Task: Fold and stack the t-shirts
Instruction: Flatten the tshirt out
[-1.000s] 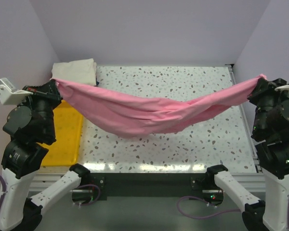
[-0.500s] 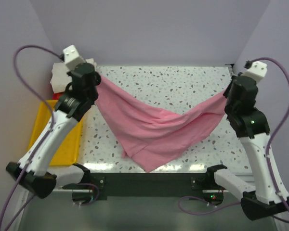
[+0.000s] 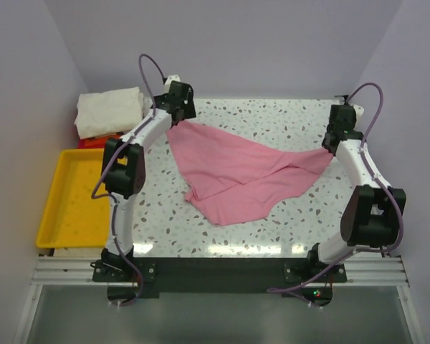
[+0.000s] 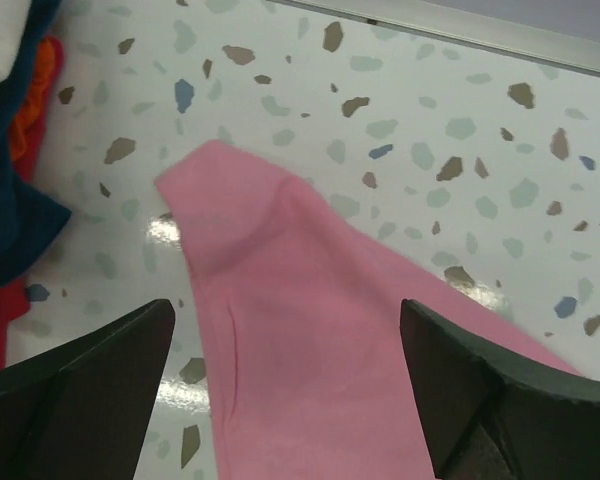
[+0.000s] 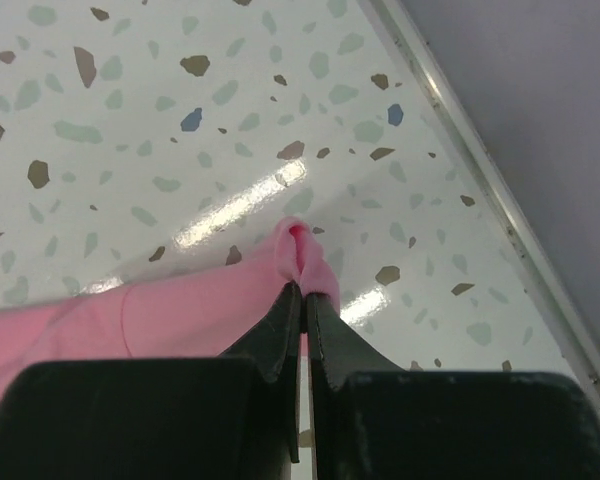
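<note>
Table (image 3: 272, 118): speckled top. Its far edge and the near strip at 6 o'clock are bare, which I judge is room enough to draw cloth toward me.

Pink t-shirt (image 3: 236, 172): spread loosely over the middle of the table. Its long axis runs from about 10 o'clock to 3 o'clock, and a slack point sags toward 6. It is wrinkled, not squared, and not yet folded.

Yellow tray (image 3: 46, 212): out at 8 o'clock, apart from the pink cloth.

Folded stack: at 10 o'clock, with the cream-white t-shirt (image 3: 109, 111) on top and red and orange edges showing beneath it. It sits near my left side.

Left gripper (image 4: 285, 305): jaws wide, nothing in them. The pink corner lies on the table directly below, between my fingers, its tip pointing to 11.

Right gripper (image 5: 303, 290): pinched tight on the other pink corner at 3 o'clock, low over the table. The rail (image 5: 480, 190) runs near, at my 2.

What the move turns on: I judge the shirt must be laid flat along that 10-to-3 line, and my right holds the only gripped end.

Risk: pulling toward 3 meets the rail, and going toward 10 crowds the stack.
</note>
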`<state>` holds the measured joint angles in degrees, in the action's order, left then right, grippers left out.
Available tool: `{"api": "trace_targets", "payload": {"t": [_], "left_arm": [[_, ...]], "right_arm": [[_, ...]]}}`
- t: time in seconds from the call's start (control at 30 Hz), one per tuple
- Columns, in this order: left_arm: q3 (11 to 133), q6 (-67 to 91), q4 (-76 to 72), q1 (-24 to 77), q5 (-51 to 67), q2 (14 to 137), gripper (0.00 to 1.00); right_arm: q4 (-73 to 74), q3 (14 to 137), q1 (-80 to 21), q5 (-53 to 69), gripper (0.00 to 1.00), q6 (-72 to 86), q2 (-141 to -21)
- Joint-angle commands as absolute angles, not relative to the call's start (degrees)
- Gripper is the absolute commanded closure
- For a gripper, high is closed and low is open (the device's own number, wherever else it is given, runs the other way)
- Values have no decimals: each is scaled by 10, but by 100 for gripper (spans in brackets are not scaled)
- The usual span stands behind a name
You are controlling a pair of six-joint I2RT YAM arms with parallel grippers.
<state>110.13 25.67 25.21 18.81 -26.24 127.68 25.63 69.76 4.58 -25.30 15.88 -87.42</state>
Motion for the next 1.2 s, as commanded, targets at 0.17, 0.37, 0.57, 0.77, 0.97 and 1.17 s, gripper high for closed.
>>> {"api": "trace_targets", "payload": {"t": [0.17, 0.37, 0.57, 0.77, 0.97, 1.17], "left_arm": [[897, 283, 174, 220, -162, 1039, 0], [646, 355, 165, 339, -154, 890, 0], [535, 452, 190, 428, -163, 825, 0], [459, 512, 157, 468, -150, 805, 4], [454, 522, 131, 468, -146, 818, 24], [466, 529, 137, 469, -160, 841, 32]], "right_arm": [[228, 708, 62, -163, 100, 207, -939], [210, 628, 63, -133, 100, 232, -904], [194, 563, 63, -100, 100, 244, -865], [185, 530, 63, -93, 100, 248, -852], [185, 530, 63, -76, 100, 247, -851], [183, 529, 63, -73, 100, 244, -860]]}}
